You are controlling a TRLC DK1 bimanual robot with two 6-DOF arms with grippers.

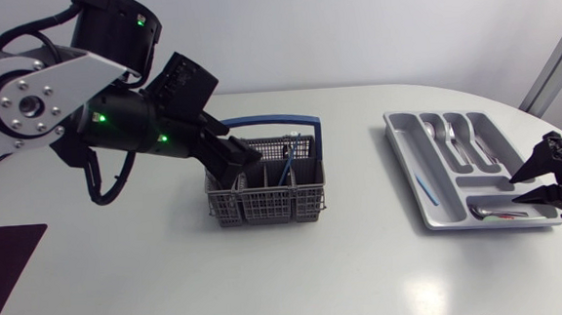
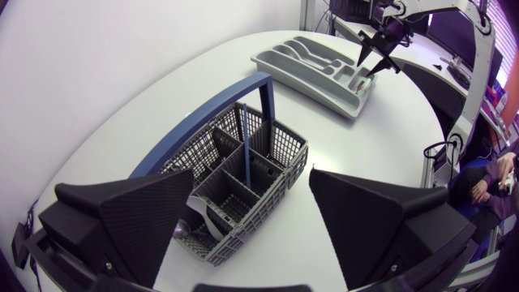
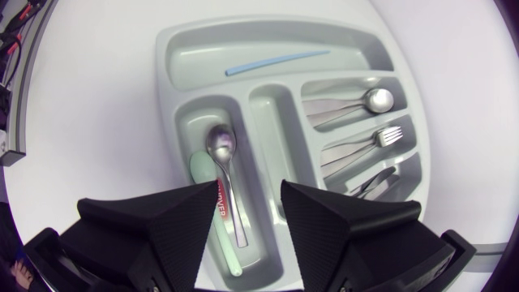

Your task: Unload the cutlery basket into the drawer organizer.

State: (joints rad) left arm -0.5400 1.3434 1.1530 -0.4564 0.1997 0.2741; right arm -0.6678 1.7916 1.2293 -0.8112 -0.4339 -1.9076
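– Which step?
– A pick from the basket (image 1: 264, 196), mid-frame: the left gripper (image 1: 245, 160) is spread wide there. The right gripper (image 1: 525, 186) is spread, empty, over the organizer (image 1: 399, 129), right.
– Next?
– Cutlery (image 1: 287, 167) must likely be pinched.

The left arm (image 1: 33, 94) comes in from the left edge and reaches toward the middle, its black wrist (image 1: 127, 123) sloping down to the right. The left hand (image 1: 240, 160) points down at a slant, its fingers (image 2: 146, 219) spread wide. The right hand (image 1: 518, 191) sits at the right edge, pointing left, its fingers (image 3: 162, 223) parted.
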